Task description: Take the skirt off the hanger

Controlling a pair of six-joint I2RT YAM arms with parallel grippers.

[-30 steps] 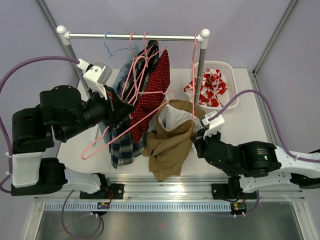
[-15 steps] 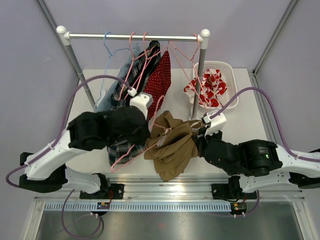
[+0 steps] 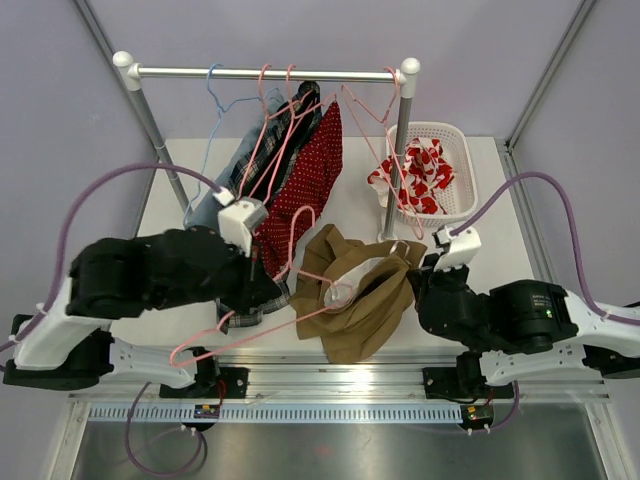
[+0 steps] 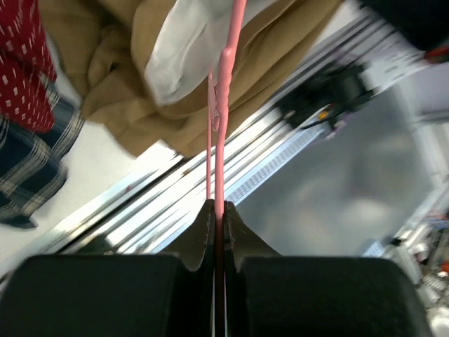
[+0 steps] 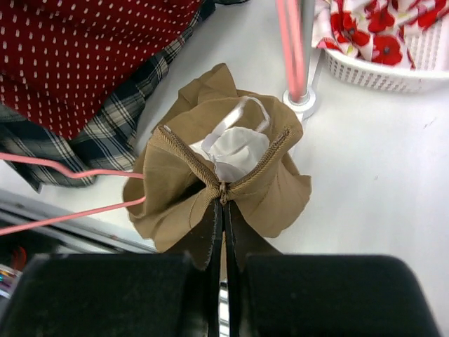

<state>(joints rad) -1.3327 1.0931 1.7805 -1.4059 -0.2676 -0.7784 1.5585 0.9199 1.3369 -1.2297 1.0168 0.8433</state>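
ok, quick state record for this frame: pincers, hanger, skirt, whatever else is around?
left pincer: shut on pink hanger
right pincer: shut on tan skirt, at the waistband
hanger: off the rail, slanted low; far end reaches into the skirt's waist opening
skirt: bunched, waist open, white lining showing
status: hanger not yet clear of skirt
other garments: red dotted garment and plaid garment beside the skirt
basket: holds floral cloth
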